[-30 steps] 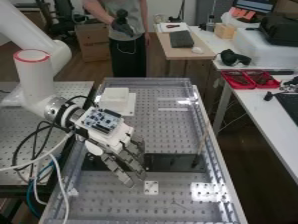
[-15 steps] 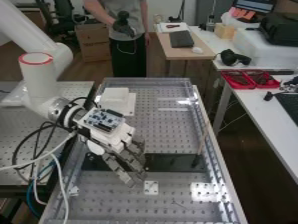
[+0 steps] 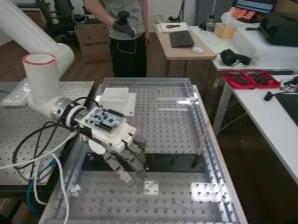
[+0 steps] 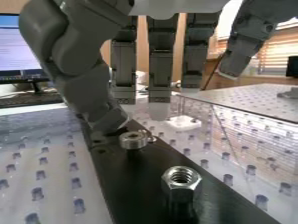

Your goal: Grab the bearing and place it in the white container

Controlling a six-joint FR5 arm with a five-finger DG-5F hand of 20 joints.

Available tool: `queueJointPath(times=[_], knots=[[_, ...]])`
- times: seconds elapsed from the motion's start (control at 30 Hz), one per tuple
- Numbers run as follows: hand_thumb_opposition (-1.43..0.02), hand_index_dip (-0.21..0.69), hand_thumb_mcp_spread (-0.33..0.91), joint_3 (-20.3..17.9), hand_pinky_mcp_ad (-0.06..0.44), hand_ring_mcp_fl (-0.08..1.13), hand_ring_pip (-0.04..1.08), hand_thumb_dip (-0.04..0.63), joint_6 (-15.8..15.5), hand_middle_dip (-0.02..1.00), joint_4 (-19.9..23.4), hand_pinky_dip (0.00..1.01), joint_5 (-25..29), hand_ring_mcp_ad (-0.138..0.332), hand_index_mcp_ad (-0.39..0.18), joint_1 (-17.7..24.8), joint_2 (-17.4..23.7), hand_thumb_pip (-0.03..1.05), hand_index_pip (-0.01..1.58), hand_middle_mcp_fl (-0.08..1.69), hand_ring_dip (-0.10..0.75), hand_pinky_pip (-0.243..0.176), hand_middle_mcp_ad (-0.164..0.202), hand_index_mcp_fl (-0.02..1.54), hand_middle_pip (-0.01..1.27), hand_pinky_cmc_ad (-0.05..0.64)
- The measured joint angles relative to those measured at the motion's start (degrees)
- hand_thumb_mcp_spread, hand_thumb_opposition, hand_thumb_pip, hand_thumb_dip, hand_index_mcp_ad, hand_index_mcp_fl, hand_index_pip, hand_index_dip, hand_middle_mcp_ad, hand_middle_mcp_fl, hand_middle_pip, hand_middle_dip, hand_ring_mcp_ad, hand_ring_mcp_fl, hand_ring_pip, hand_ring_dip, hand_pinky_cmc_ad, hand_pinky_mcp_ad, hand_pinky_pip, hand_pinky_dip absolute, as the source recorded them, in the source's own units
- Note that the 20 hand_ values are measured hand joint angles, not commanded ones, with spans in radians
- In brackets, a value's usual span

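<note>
Over the black bar (image 3: 174, 162), at the left half of the bench, hangs the hand (image 3: 125, 156), pointing almost horizontally with its fingers extended. In the wrist view the hand (image 4: 159, 65) is open, its fingers nearly straight. Its thumb comes down close beside a round metal piece that looks like the bearing (image 4: 134, 140), lying on the black bar (image 4: 143, 172); whether they touch I cannot tell. Farther along the bar sits a hex nut (image 4: 181, 178). A white box, apparently the container (image 3: 116, 94), stands on a white plate behind the hand in the high view.
A thin brown rod (image 3: 200, 146) rises from the bar's right end. A small white square plate (image 3: 151, 187) lies on the perforated bench. Cables (image 3: 41, 145) loop beside the arm. Raised clear rails (image 3: 216, 150) border the bench.
The arm and the back of the hand have shifted slightly to the right in the high view. The fingers stay over the black bar, and the white box has not moved.
</note>
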Motion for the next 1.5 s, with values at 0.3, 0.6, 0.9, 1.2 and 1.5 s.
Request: queueJointPath(times=[0.3,0.6,0.9,1.2,1.5], knots=[[-0.82,0.094,0.46,-0.2,0.288,-0.01,0.65,0.326,-0.3,0.68,0.7,0.34,1.8,0.115,-0.119,0.9,-0.1,0.77,1.45,0.2,0.401,-0.124,0.061,0.1,1.03,0.38],[-0.82,0.091,0.46,-0.3,0.284,-0.01,0.68,0.326,-0.2,0.68,0.6,0.35,2.6,0.115,-0.119,1.5,-0.7,0.77,1.43,0.27,0.401,-0.124,0.061,0.1,1.06,0.38],[-0.82,0.091,0.46,-0.5,0.286,-0.01,0.68,0.326,-0.4,0.68,1.4,0.35,2.6,0.101,-0.119,1.3,-1.3,0.77,1.43,0.27,0.401,-0.124,0.04,0.1,1.06,0.367],[-0.82,0.087,0.46,-0.7,0.286,-0.01,0.68,0.328,-1.7,0.68,1.7,0.35,2.4,0.099,-0.117,1.1,-1.4,0.77,1.43,0.27,0.401,-0.124,0.04,0.1,1.05,0.365],[-0.82,0.077,0.46,-1.0,0.288,-0.01,0.68,0.328,-3.7,0.68,3.1,0.35,2.7,0.099,-0.126,1.4,-1.7,0.77,1.42,0.25,0.401,-0.124,0.04,0.12,1.05,0.365]])
